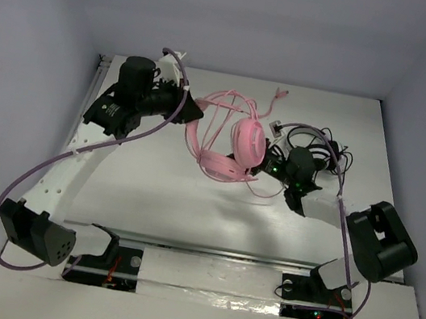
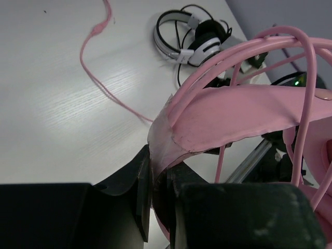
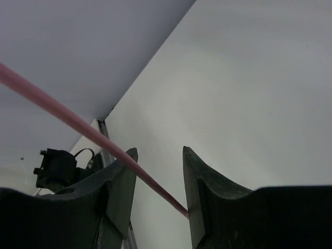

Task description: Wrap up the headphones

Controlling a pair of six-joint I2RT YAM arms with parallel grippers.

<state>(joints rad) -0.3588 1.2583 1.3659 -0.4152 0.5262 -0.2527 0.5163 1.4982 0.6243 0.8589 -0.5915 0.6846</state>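
Note:
The pink headphones [image 1: 236,143] are held up off the table in the middle, with the cable looped several times over the headband. My left gripper [image 1: 192,113] is shut on the pink headband; the left wrist view shows the jaws [image 2: 159,163] clamped on the band's edge [image 2: 228,116]. A loose stretch of the pink cable [image 2: 96,57] trails across the table to its plug [image 1: 277,94]. My right gripper [image 1: 266,171] sits beside the ear cups. In the right wrist view it [image 3: 158,151] is open, and a taut length of pink cable [image 3: 78,124] crosses the gap between the fingers.
Black-and-white headphones [image 1: 314,140] with a thin black cable lie on the table just right of the pink ones, behind my right gripper; they also show in the left wrist view [image 2: 189,36]. Walls close off the table at the back and both sides.

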